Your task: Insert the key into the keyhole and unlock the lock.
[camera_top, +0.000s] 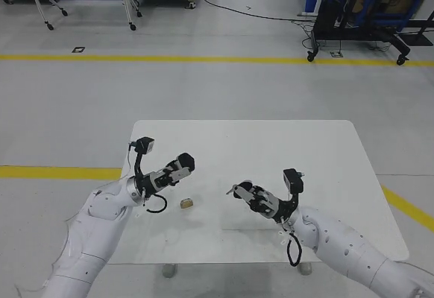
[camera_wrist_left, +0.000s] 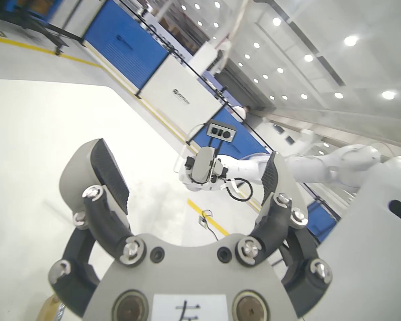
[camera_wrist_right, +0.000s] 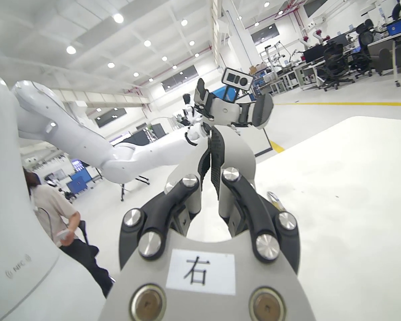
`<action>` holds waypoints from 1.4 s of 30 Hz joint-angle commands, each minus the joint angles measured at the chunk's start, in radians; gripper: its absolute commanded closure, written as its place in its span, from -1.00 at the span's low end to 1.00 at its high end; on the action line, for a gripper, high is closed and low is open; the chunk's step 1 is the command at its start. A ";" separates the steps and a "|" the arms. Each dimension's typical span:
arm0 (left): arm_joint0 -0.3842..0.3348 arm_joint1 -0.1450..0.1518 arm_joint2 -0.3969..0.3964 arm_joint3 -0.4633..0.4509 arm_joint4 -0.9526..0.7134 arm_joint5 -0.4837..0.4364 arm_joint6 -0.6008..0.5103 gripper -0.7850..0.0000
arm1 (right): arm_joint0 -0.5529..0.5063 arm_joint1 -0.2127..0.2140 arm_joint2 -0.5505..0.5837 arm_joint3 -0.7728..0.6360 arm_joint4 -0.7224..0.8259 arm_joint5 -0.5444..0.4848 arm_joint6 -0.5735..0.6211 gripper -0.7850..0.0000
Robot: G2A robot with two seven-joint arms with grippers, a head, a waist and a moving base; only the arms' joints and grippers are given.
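The right hand has its two fingers pressed together. From above, a thin little thing sticks out of its tip, and it looks like the key, so this hand seems to be pinching the key. The hand hangs above the table, about midway between the front and back edges and a bit right of the middle, with its tip pointing left. The left hand is on the left side, also up off the table. Its fingers are wide apart and there is nothing between them. The lock is small and yellow. It lies on the table between the two hands, closer to the left hand and a little nearer the front edge. No hand touches it. So the job looks like it is only at the start. The key seems to be picked up, but the lock is not held yet. The key is not in the keyhole, and it is well apart from the lock. Holding the lock, pushing the key in and turning it are all left to do.
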 commanded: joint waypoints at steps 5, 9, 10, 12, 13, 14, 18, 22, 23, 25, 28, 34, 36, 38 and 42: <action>-0.088 -0.009 0.141 0.059 0.047 -0.016 0.010 -0.61 | 0.075 -0.036 -0.128 0.042 0.121 0.000 0.022 1.00; -0.126 -0.012 0.222 0.098 0.099 -0.054 0.049 -0.02 | 0.109 -0.051 -0.174 0.067 0.149 0.000 -0.001 1.00; -0.135 -0.011 0.237 0.109 0.107 -0.062 0.056 0.11 | 0.116 -0.054 -0.180 0.073 0.151 0.000 -0.012 1.00; -0.150 -0.010 0.263 0.126 0.108 -0.077 0.071 0.22 | 0.127 -0.056 -0.189 0.084 0.145 0.000 -0.043 1.00; -0.157 -0.009 0.276 0.131 0.106 -0.082 0.077 0.22 | 0.131 -0.056 -0.192 0.088 0.139 0.000 -0.063 1.00; -0.163 -0.008 0.288 0.135 0.104 -0.089 0.083 0.24 | 0.133 -0.057 -0.197 0.092 0.130 0.000 -0.082 1.00; -0.182 0.004 0.334 0.139 0.082 -0.114 0.109 0.27 | 0.143 -0.057 -0.208 0.128 0.097 0.000 -0.154 1.00; -0.200 0.019 0.372 0.144 0.063 -0.132 0.127 0.23 | 0.147 -0.061 -0.215 0.144 0.102 0.000 -0.161 1.00; -0.205 0.023 0.381 0.146 0.061 -0.137 0.131 0.23 | 0.149 -0.062 -0.217 0.147 0.102 0.000 -0.161 1.00; -0.214 0.029 0.398 0.145 0.054 -0.137 0.131 0.22 | 0.152 -0.065 -0.225 0.151 0.104 0.000 -0.161 1.00; -0.226 0.037 0.424 0.141 0.046 -0.137 0.131 0.22 | 0.159 -0.071 -0.237 0.159 0.111 0.000 -0.161 1.00; -0.244 0.051 0.461 0.136 0.033 -0.137 0.131 0.55 | 0.174 -0.081 -0.254 0.177 0.135 0.000 -0.161 1.00; -0.248 0.055 0.470 0.132 0.029 -0.137 0.131 0.87 | 0.177 -0.082 -0.256 0.181 0.141 0.000 -0.161 1.00; -0.252 0.059 0.477 0.133 0.033 -0.137 0.131 1.00 | 0.179 -0.083 -0.258 0.183 0.144 0.000 -0.161 1.00; -0.260 0.062 0.482 0.141 0.052 -0.137 0.132 1.00 | 0.180 -0.084 -0.259 0.185 0.147 0.000 -0.161 1.00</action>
